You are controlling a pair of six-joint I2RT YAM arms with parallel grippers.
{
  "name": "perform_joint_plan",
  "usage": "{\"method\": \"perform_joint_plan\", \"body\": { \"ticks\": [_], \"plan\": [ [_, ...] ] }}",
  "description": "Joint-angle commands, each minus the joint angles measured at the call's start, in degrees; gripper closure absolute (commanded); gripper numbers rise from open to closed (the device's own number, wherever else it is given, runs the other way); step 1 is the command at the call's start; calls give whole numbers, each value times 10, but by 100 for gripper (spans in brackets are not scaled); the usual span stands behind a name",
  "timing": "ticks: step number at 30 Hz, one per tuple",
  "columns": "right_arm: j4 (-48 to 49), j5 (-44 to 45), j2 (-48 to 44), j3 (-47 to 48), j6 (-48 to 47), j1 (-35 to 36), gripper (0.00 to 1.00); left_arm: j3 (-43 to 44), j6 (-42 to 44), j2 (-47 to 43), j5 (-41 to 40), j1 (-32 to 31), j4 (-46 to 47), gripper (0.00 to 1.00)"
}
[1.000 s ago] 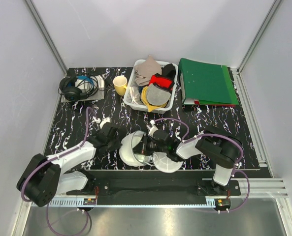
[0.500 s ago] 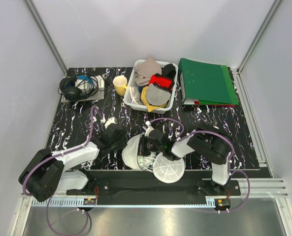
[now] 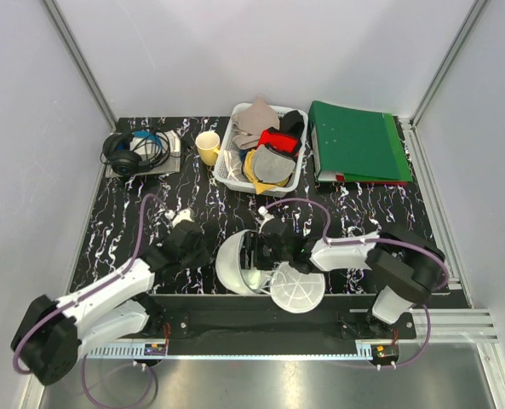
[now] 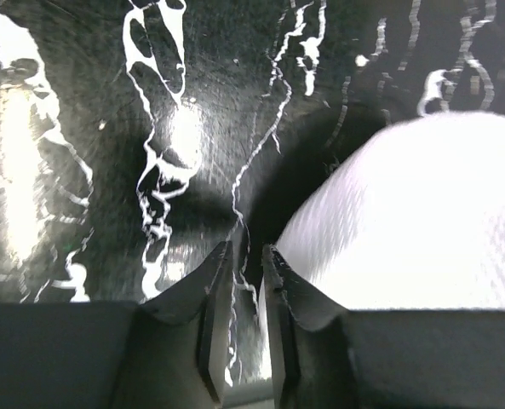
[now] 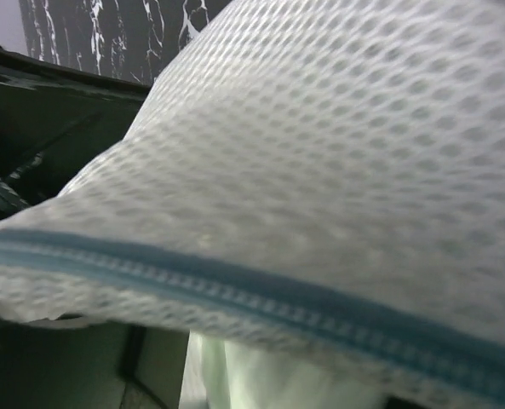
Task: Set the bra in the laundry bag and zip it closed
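The white mesh laundry bag (image 3: 233, 268) sits near the table's front edge, and its round lid (image 3: 297, 291) hangs open to the right. My left gripper (image 3: 192, 247) is just left of the bag. In the left wrist view its fingers (image 4: 218, 285) stand a narrow gap apart with only table between them, the bag's dome (image 4: 405, 213) beside them. My right gripper (image 3: 256, 249) is at the bag's opening. The right wrist view is filled by mesh (image 5: 337, 128) and the grey-blue zip (image 5: 235, 294), hiding its fingers. I cannot tell whether the pale smooth fabric (image 5: 261, 375) below the zip is the bra.
At the back stand a white lattice basket (image 3: 225, 175) of garments, a yellow cup (image 3: 207, 146), black headphones (image 3: 131, 152) and a green binder (image 3: 357, 142). The bag lies close to the table's front edge (image 3: 235, 298).
My left gripper's jaws have parted a little and it has drawn back left of the bag. The right arm's elbow has swung right, and the bag and lid have shifted slightly right.
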Motion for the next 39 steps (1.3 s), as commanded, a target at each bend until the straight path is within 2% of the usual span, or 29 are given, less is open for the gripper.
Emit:
{"method": "perform_joint_plan", "body": {
  "ticks": [1, 7, 10, 11, 16, 24, 25, 27, 31, 35, 36, 39],
  "plan": [
    [-137, 48, -78, 19, -29, -4, 34, 37, 16, -69, -10, -3, -63, 75],
    [-266, 92, -165, 22, -38, -4, 20, 67, 45, -133, 12, -4, -93, 76],
    [-315, 122, -216, 18, -38, -4, 8, 85, 61, -156, 23, -4, -99, 73],
    [-321, 122, -226, 14, -40, -3, 1, 97, 64, -158, 26, -4, -101, 71],
    [-353, 136, -253, 8, -46, -8, 0, 135, 72, -154, 54, -21, -102, 68],
    [-334, 128, -307, -8, 2, -13, 0, 185, 86, -153, 78, -54, -91, 66],
    [-328, 127, -307, -8, 15, -16, 0, 187, 89, -155, 78, -56, -89, 64],
    [-308, 91, -304, -3, 24, -21, 1, 187, 95, -158, 97, -60, -77, 55],
    [-310, 44, -306, 4, 36, -25, 0, 179, 102, -160, 119, -63, -57, 46],
    [-309, -21, -303, -6, 23, -25, 0, 176, 116, -146, 177, -65, -21, 37],
    [-314, -22, -306, -7, 24, -25, 0, 179, 122, -131, 184, -66, -13, 31],
    [-351, 24, -351, -16, 38, -25, 0, 185, 123, -110, 186, -77, 1, 30]
  ]
}}
